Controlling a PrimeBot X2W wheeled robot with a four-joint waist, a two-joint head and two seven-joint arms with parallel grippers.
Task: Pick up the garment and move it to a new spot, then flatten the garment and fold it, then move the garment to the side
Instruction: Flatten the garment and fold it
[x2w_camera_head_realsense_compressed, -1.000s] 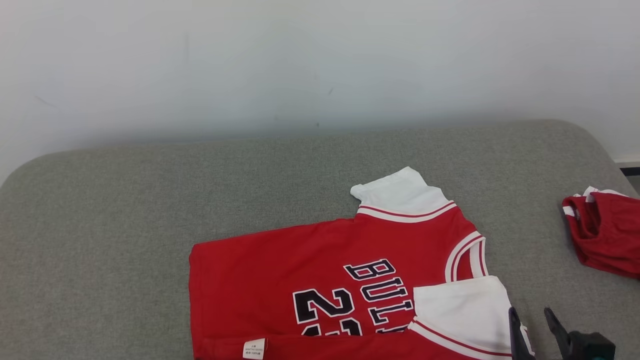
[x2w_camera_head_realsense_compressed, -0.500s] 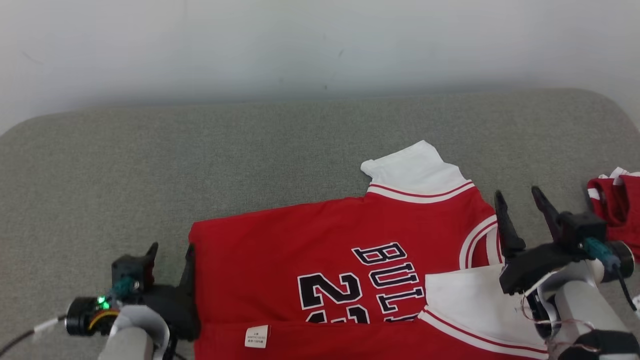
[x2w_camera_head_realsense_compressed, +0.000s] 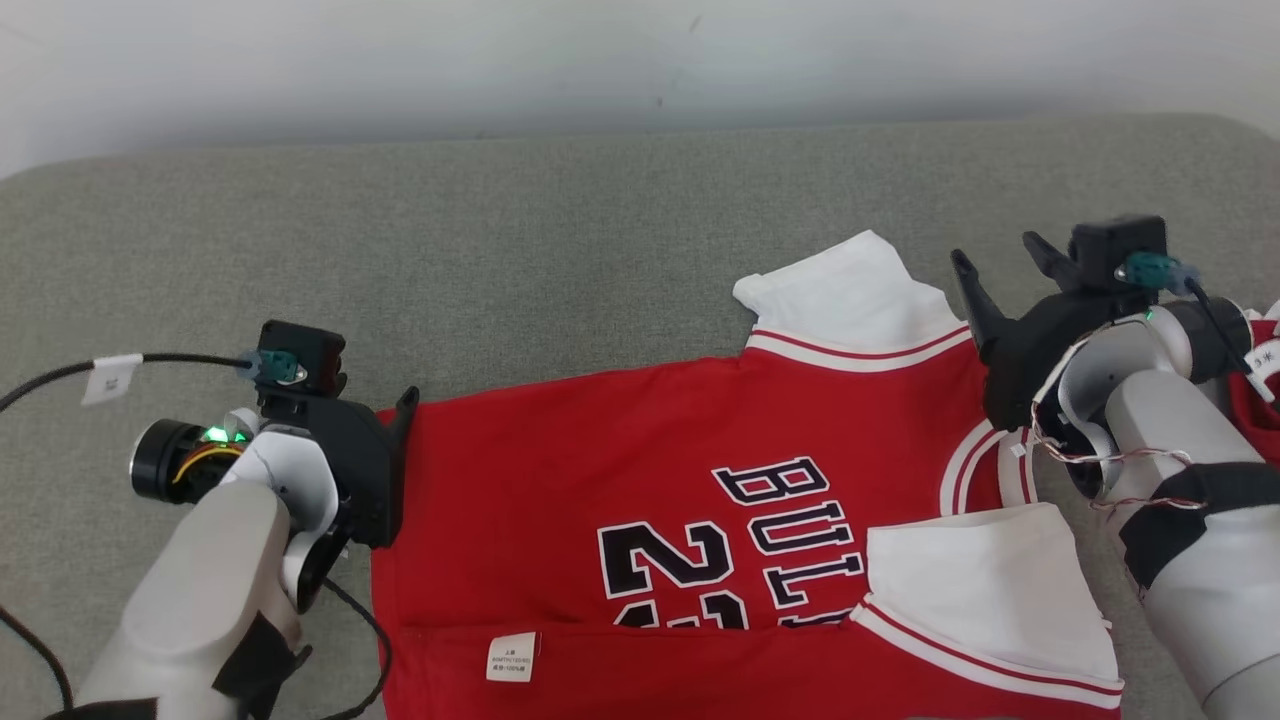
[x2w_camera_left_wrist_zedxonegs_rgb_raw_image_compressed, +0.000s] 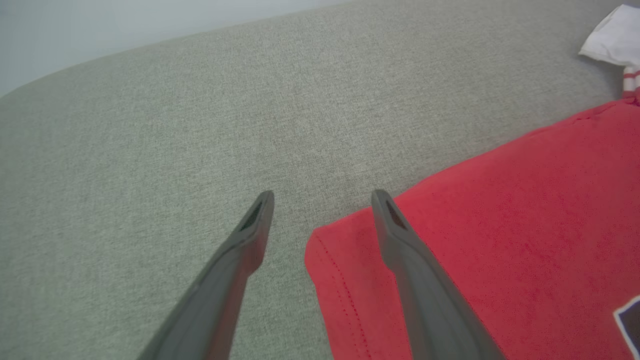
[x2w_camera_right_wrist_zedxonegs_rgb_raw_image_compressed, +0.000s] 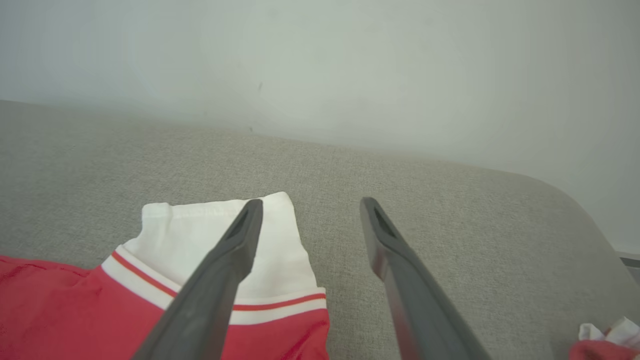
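A red jersey (x2w_camera_head_realsense_compressed: 560, 490) with white sleeves and black lettering lies flat on the grey cushion, its near edge folded over with a white label showing. My left gripper (x2w_camera_head_realsense_compressed: 375, 400) is open at the jersey's far left corner. In the left wrist view that red corner (x2w_camera_left_wrist_zedxonegs_rgb_raw_image_compressed: 340, 260) sits between the fingers of the gripper (x2w_camera_left_wrist_zedxonegs_rgb_raw_image_compressed: 322, 197). My right gripper (x2w_camera_head_realsense_compressed: 995, 250) is open just right of the far white sleeve (x2w_camera_head_realsense_compressed: 850, 295). In the right wrist view its left finger crosses the sleeve (x2w_camera_right_wrist_zedxonegs_rgb_raw_image_compressed: 200, 235) while the gripper (x2w_camera_right_wrist_zedxonegs_rgb_raw_image_compressed: 311, 204) holds nothing.
The grey cushioned surface (x2w_camera_head_realsense_compressed: 500, 250) runs back to a white wall (x2w_camera_head_realsense_compressed: 600, 60). Another red and white garment (x2w_camera_right_wrist_zedxonegs_rgb_raw_image_compressed: 600, 345) lies bunched at the right edge, behind my right forearm. A black cable (x2w_camera_head_realsense_compressed: 170, 358) trails from the left wrist.
The head camera has tilted down. Both arms have come up into view and moved forward, the left to the jersey's far left corner and the right beside the far sleeve.
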